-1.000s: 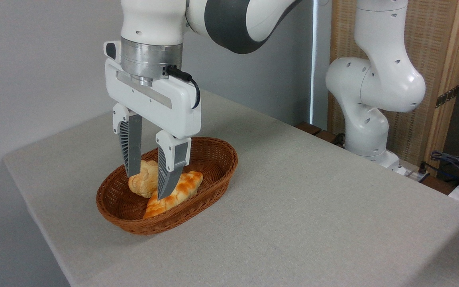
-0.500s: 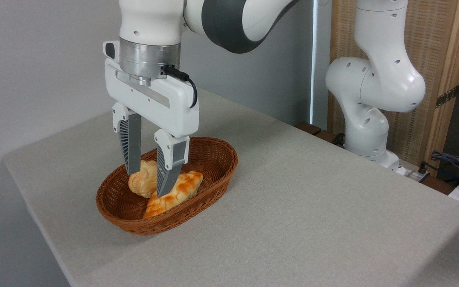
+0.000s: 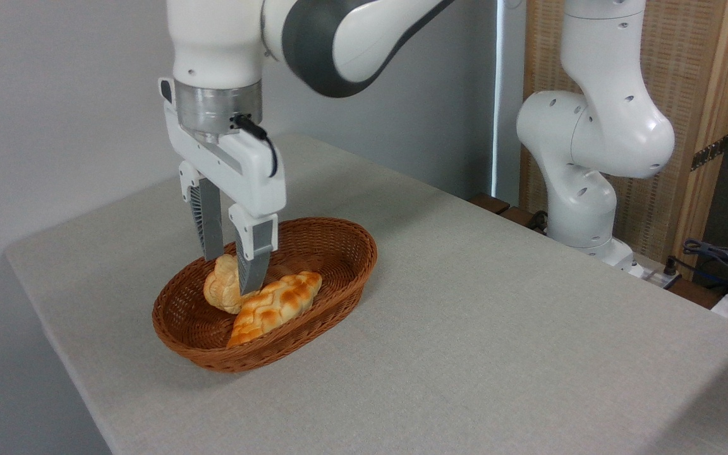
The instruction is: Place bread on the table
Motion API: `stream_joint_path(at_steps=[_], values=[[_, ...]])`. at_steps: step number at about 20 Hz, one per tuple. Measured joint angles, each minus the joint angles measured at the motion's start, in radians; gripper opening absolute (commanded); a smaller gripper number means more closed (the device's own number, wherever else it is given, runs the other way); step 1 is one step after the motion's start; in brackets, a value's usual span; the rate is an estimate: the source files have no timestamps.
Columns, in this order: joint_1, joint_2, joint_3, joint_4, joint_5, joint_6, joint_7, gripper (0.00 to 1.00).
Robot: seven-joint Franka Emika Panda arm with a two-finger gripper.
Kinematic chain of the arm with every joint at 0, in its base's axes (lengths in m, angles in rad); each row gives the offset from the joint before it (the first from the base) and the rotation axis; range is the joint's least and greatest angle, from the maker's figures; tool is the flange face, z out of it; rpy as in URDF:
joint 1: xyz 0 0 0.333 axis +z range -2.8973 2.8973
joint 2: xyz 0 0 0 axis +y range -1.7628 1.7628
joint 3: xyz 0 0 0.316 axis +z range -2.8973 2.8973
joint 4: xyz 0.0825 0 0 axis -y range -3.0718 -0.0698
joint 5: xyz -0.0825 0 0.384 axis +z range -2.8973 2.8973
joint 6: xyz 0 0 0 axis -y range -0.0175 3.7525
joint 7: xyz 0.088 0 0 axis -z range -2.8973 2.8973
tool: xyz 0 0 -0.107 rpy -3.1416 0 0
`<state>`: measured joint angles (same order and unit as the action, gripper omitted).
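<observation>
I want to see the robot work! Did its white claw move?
Yes. The white two-finger gripper turned and slid left against the still brown oval wicker basket, fingers still wide open above the small pale round roll.

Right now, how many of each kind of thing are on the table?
Round lobed rolls: 1, the pale roll in the basket.
Braided loaves: 1, the glossy orange-brown loaf beside it.
Wicker baskets: 1, the brown oval basket on the grey table.
Total: 3.

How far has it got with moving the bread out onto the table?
Nothing is moved yet. The round roll sits in the wicker basket beside the braided loaf. The gripper is still above the roll, jaws open. Left: grasping, lifting, setting it on the table.
</observation>
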<state>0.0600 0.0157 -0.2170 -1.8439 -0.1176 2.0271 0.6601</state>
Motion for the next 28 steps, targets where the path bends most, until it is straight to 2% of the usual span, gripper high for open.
stream_joint_path(at_steps=[3,6,8,13,22,24,25,26,27,28], values=[[-0.001,0.014,-0.045,-0.003,-0.001,0.0,-0.053,1.0],[-0.003,0.032,-0.096,-0.004,-0.001,-0.007,-0.189,1.0],[-0.003,0.04,-0.113,-0.004,-0.001,-0.017,-0.227,1.0],[-0.004,0.066,-0.145,-0.006,-0.001,-0.028,-0.254,1.0],[-0.006,0.116,-0.149,-0.007,-0.001,-0.028,-0.254,0.99],[-0.007,0.123,-0.151,-0.007,0.0,-0.027,-0.254,0.9],[-0.007,0.125,-0.151,-0.007,0.0,-0.026,-0.254,0.73],[-0.007,0.129,-0.151,-0.007,0.0,-0.022,-0.254,0.64],[-0.007,0.131,-0.151,-0.007,0.0,-0.019,-0.254,0.48],[-0.007,0.134,-0.151,-0.007,0.0,-0.012,-0.254,0.4]])
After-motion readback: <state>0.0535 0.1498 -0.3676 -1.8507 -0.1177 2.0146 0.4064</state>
